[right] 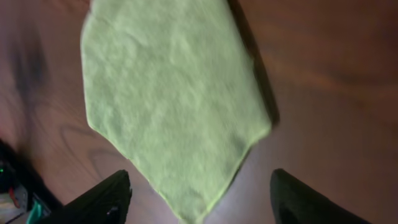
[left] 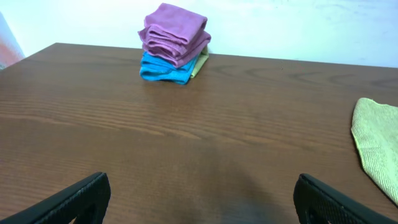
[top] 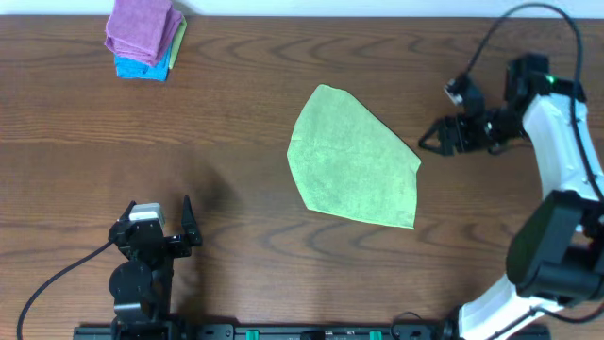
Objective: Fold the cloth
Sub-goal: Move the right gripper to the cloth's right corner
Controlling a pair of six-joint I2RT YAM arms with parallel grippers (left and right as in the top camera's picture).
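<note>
A light green cloth (top: 357, 159) lies flat on the brown table near the middle, folded into an irregular shape with a point towards the right. It fills the top of the right wrist view (right: 168, 99), and its edge shows at the right of the left wrist view (left: 377, 143). My right gripper (top: 429, 135) is open and empty just right of the cloth's right corner; the corner lies just short of its fingers (right: 199, 208). My left gripper (top: 156, 210) is open and empty at the near left, far from the cloth, its fingers over bare wood (left: 202, 199).
A stack of folded cloths, purple (top: 142, 26) over blue (top: 142, 66), sits at the far left corner, also in the left wrist view (left: 174, 42). The table's far edge (left: 298, 61) meets a white wall.
</note>
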